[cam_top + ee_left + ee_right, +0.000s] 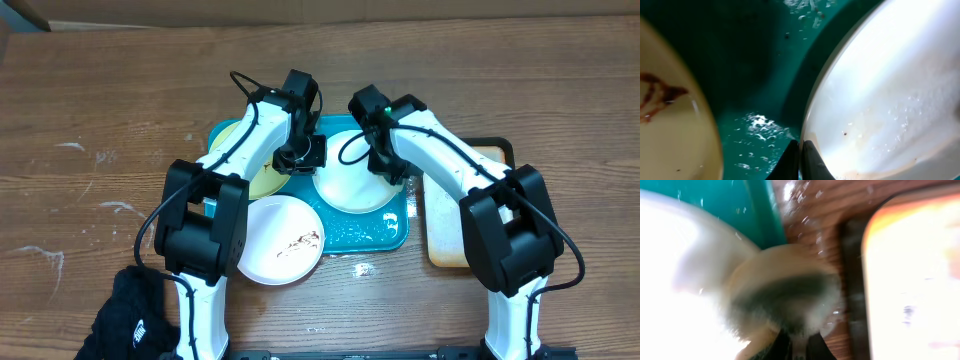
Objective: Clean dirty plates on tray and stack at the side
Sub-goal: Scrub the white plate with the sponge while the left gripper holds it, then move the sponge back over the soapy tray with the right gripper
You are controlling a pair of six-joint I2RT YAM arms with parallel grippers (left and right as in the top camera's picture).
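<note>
Hiding most of the yellow-green plate [263, 184], the left arm [245, 150]; right-wrist view blurred

My overhead view sharp and evenly lit, left wrist dim with glare on the white plate [890, 75], right wrist blurred, overexposed

The overhead camera looks straight down from far above and takes in the whole surface [90, 120]. The left wrist camera looks down from very near on the tray [755, 75] and the middle white plate [890, 100]. The right wrist camera is also very near and blurred; it shares this plate and shows the cream tray [910, 280].
</note>
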